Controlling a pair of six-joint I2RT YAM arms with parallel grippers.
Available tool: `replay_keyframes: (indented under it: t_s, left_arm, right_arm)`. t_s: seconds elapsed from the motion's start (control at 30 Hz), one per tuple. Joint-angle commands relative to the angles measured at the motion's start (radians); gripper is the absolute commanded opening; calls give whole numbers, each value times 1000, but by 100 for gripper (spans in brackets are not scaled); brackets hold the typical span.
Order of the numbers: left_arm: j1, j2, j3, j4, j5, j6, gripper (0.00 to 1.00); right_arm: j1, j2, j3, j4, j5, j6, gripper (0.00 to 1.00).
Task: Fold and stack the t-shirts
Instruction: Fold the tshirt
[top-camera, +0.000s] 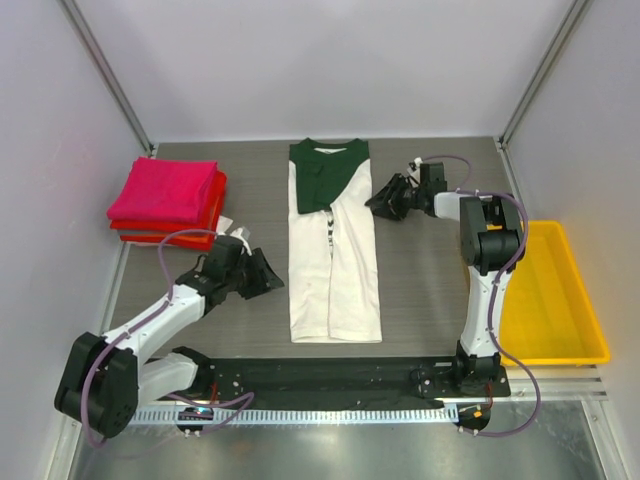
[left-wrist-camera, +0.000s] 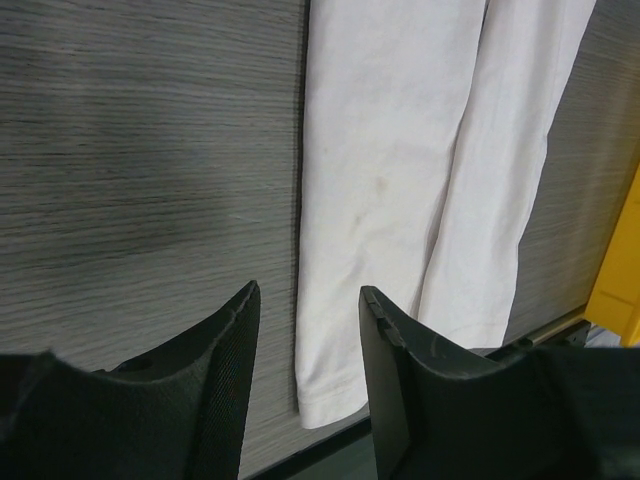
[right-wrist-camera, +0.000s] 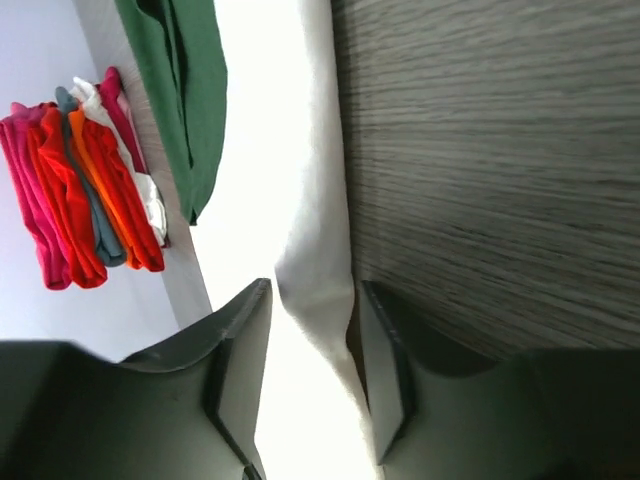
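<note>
A cream-white t-shirt (top-camera: 335, 260) with a dark green collar part (top-camera: 325, 170) lies in a long folded strip in the middle of the table. A stack of folded magenta-pink and red shirts (top-camera: 168, 200) sits at the far left. My left gripper (top-camera: 268, 272) is open and empty just left of the strip's lower half. In the left wrist view the shirt's near left corner (left-wrist-camera: 380, 200) shows between the open jaws (left-wrist-camera: 305, 300). My right gripper (top-camera: 382, 200) is at the strip's upper right edge. Its jaws (right-wrist-camera: 312, 290) are open, with the raised cream cloth edge (right-wrist-camera: 320, 250) between them.
A yellow plastic tray (top-camera: 560, 290) stands at the right side of the table. The folded stack also shows in the right wrist view (right-wrist-camera: 70, 190). White walls enclose the table on three sides. The black arm mounting rail (top-camera: 330, 375) runs along the near edge.
</note>
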Motion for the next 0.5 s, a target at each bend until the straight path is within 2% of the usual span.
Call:
replay_keyframes:
  t_s: [0.0, 0.03, 0.07, 0.13, 0.17, 0.2, 0.23, 0.27, 0.3, 0.37, 0.47]
  left_arm:
    - [-5, -36, -9, 2, -5, 2, 46]
    - [-5, -42, -10, 2, -8, 2, 46]
    - [-5, -42, -10, 1, -8, 2, 45]
    - [-5, -43, -11, -4, -10, 3, 46]
    - [-5, -43, -10, -4, -13, 3, 46]
    - [-5, -43, -9, -5, -10, 3, 45]
    - [-4, -42, -9, -5, -8, 0, 45]
    - [-5, -40, -9, -8, -7, 2, 46]
    - [-5, -39, -10, -8, -4, 2, 46]
    - [-7, -34, -10, -13, 4, 2, 45]
    - [-8, -36, -17, -19, 12, 0, 46]
  right_arm:
    - [9, 1, 10, -53, 40, -57, 45]
    - [10, 7, 29, -64, 50, -59, 42]
    - [9, 16, 36, -80, 63, -64, 25]
    - [10, 29, 62, -136, 109, -77, 6]
    - [9, 32, 65, -150, 116, -82, 1]
    - [10, 41, 67, -156, 117, -82, 2]
    - [10, 42, 64, -156, 112, -79, 11]
    - [9, 39, 58, -156, 103, -78, 31]
    - [9, 26, 49, -153, 106, -78, 36]
    - [12, 1, 6, -130, 107, -79, 45]
    - [12, -46, -59, -111, 120, -84, 46]
